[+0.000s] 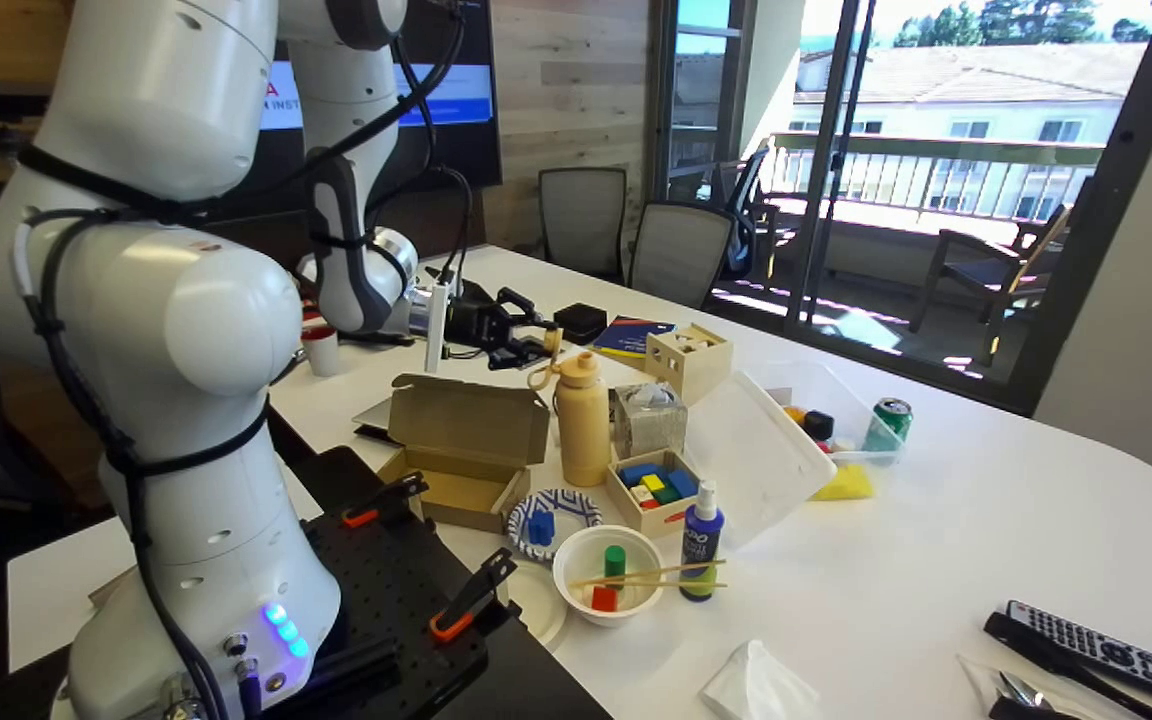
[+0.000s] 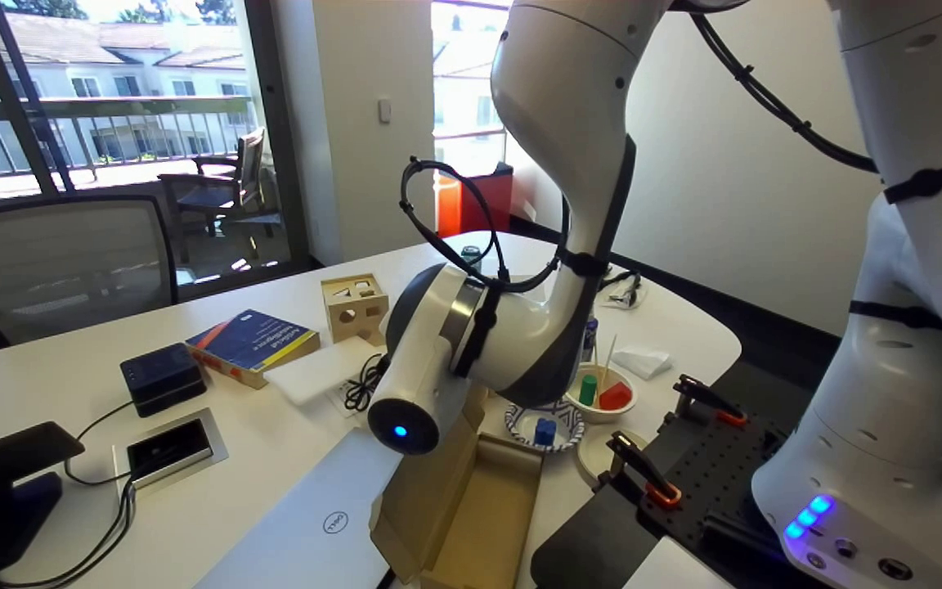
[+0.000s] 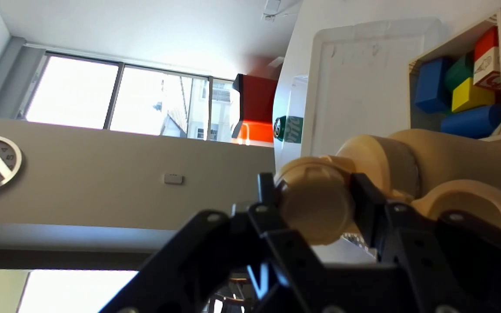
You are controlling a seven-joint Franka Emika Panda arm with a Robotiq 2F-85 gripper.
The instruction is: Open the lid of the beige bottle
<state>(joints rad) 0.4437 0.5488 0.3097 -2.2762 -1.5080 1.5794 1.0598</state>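
The beige bottle (image 1: 584, 425) stands upright on the table in an exterior view, with a carrying loop at its top. It lies sideways across the right of the wrist view (image 3: 459, 161). Its round lid (image 1: 553, 341) stands on edge, above and to one side of the bottle's top. In the wrist view the lid (image 3: 315, 200) faces the camera and looks joined to the bottle's top by a narrow piece. My gripper (image 1: 542, 338) is shut on the lid, one finger on each side, also in the wrist view (image 3: 315, 191). The arm hides bottle, lid and gripper in an exterior view.
Around the bottle are an open cardboard box (image 1: 461, 490), a wooden box of blocks (image 1: 664, 520), a clear block-shaped holder (image 1: 650, 425), a patterned plate (image 1: 576, 500) and a leaning translucent lid (image 1: 751, 460). A white bowl (image 1: 576, 600) and spray bottle (image 1: 701, 535) stand nearer.
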